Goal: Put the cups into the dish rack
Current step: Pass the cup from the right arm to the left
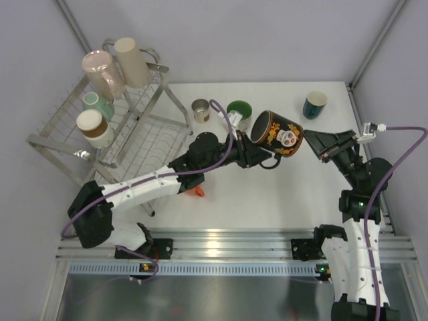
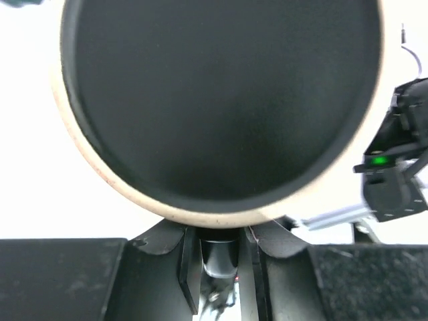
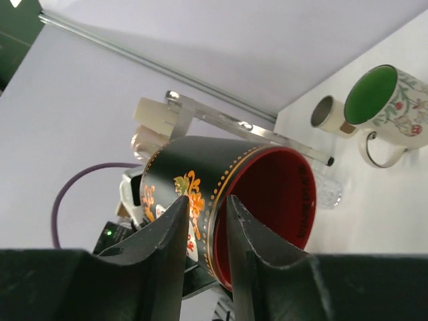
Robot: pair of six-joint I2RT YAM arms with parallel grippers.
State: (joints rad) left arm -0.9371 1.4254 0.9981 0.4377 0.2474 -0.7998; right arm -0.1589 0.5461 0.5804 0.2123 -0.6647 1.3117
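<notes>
We find free white tabletop in front; a small steel cup and green-lined floral mug obstruct behind.

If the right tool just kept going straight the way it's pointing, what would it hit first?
The black mug: its rim wall sits between the fingers of the right tool. Behind it, probably the left tool.

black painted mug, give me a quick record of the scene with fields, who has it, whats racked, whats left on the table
mug: black painted mug, held on its side above the white table
left gripper: jaws shut on the mug
right gripper: jaws parted astride its rim
in silver wire dish rack: pink tumbler, tall beige cup, teal cup, brown-banded white cup
on table: small steel cup, green-inside white mug, dark teal cup
</notes>
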